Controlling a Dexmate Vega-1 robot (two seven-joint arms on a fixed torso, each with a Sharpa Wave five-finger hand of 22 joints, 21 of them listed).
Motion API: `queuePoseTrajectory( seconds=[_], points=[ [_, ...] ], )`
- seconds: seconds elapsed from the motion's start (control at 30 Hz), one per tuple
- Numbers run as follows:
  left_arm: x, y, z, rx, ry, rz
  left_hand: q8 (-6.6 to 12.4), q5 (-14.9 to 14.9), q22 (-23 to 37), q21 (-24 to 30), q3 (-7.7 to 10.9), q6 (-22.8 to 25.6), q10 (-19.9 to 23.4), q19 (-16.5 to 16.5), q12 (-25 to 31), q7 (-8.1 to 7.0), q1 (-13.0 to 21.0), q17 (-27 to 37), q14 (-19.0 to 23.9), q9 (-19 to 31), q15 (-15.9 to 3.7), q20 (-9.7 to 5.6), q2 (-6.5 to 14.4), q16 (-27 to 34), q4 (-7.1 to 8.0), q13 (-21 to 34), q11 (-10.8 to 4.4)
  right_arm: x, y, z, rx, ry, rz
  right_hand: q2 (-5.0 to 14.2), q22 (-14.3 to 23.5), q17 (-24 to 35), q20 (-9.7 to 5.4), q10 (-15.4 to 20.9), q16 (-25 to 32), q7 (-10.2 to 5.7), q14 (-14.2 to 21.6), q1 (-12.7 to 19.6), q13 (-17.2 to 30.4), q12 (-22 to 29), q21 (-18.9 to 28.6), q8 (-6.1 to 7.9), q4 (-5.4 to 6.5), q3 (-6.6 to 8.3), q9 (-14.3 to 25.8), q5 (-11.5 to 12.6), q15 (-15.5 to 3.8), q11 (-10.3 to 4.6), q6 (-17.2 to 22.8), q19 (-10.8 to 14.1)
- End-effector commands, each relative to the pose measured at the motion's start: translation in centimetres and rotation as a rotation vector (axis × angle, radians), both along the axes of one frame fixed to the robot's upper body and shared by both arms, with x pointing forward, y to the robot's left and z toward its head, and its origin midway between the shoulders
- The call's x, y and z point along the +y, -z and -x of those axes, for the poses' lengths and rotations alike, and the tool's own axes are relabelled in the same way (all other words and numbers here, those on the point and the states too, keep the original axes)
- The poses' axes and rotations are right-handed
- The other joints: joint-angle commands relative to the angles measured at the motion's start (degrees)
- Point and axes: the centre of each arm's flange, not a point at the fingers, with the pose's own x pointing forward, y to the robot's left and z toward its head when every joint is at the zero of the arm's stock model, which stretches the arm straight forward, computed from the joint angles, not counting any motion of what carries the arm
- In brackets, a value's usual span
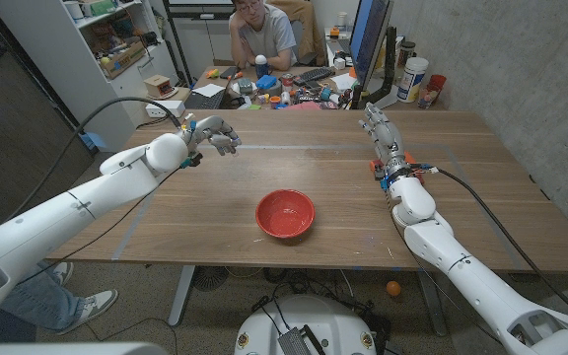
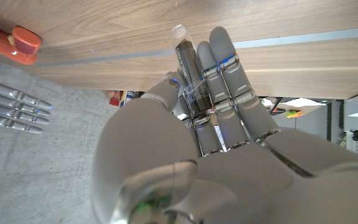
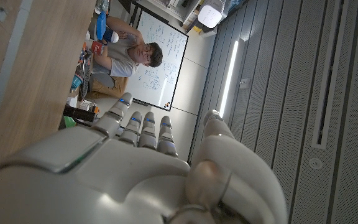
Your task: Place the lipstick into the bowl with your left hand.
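Above table, my left hand [image 1: 211, 135]: grasping lipstick [image 2: 187, 74]
Bowl [image 1: 285, 213]: red, nearer me
My right hand [image 1: 380, 131]: released, fingers straight

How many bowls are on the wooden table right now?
1: the red bowl sits near the table's front middle, between both arms. The cluttered desk behind may hide others.

The bowl [image 1: 285, 213] is showing a bright red, sitting on a surface [image 1: 481, 187] of brown wood grain that is carrying a pale stripe across it. The left hand [image 1: 212, 134] is showing grey with small blue lights along its fingers, and the lipstick [image 2: 187, 78] in it is looking dark with a clear tip. The right hand [image 1: 378, 128] is appearing pale grey, its arm white, with orange and blue bits at the wrist.
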Motion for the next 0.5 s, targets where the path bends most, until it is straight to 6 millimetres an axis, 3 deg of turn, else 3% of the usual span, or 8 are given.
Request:
queuePoseTrajectory(
  seconds=[0.03, 0.5],
  points=[
    [-3.4, 0.2, -0.1, -0.036, 0.106, -0.223, 0.24, 0.21, 0.08, 0.59, -0.30, 0.87, 3.17, -0.28, -0.16, 0.35, 2.38, 0.28, 4.77, 0.16, -6.16, -0.16, 1.93, -0.39, 0.18, 0.39, -3.23, 0.3, 0.2, 1.0, -0.010, 0.027, -0.008, -0.14, 0.18, 0.09, -0.15, 0.74, 0.13, 0.26, 0.54, 0.46, 0.26, 0.21, 0.35, 0.01, -0.15, -0.07, 0.13, 0.30, -0.22, 0.23, 0.53, 0.79],
    [-7.9, 0.7, -0.4, -0.025, 0.245, -0.372, 0.23, 0.17, 0.07, 0.91, -0.58, 0.93, 3.11, -0.82, -0.32, 0.01, 2.34, 0.56, 4.50, 0.09, -6.37, -0.32, 1.93, -0.62, 0.23, 0.84, -3.59, -0.1, 0.4, 1.4, -0.015, 0.048, -0.029, -0.15, 0.17, 0.08, -0.19, 0.97, 0.13, 0.37, 0.71, 0.62, 0.25, 0.24, 0.30, 0.01, -0.27, -0.12, 0.13, 0.32, -0.19, 0.10, 0.59, 0.87]
  ],
)
